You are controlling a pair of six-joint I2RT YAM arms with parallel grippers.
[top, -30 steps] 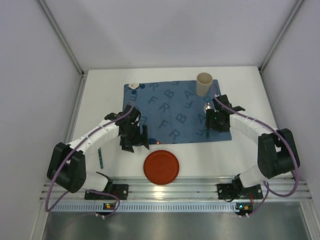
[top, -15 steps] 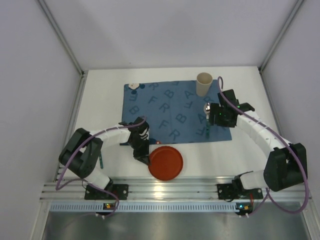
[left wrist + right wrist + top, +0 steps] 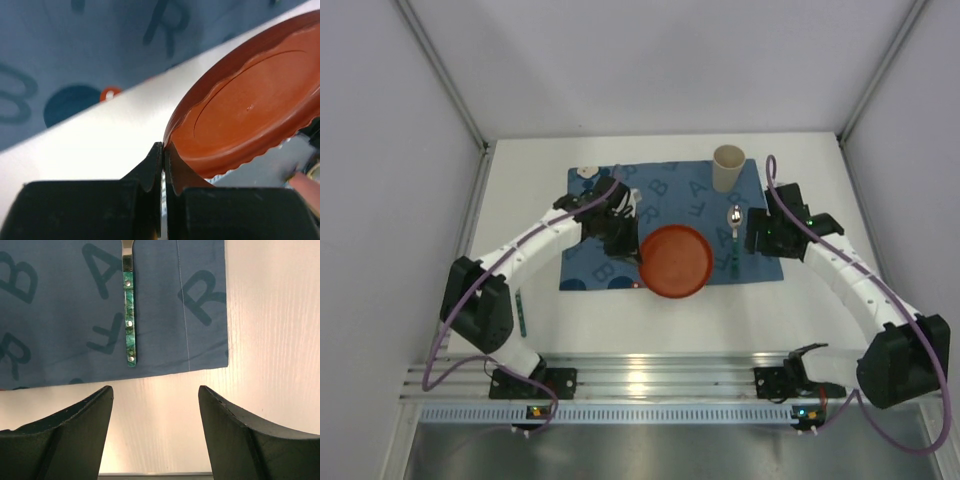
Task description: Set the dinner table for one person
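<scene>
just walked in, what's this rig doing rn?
Table setting in progress. The left tool is shut on the rim of the red plate, holding it tilted over the near edge of the placemat. The right tool hangs open beside the green-handled spoon on the mat's right side. A cup stands at the far right corner.

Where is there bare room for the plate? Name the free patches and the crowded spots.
Free: the placemat centre, bordered by the red plate in the left gripper, the cup and the spoon; also the dinner table strip between placemat and rail. Crowded: the placemat's right edge, where cup, spoon and the open right gripper gather.
</scene>
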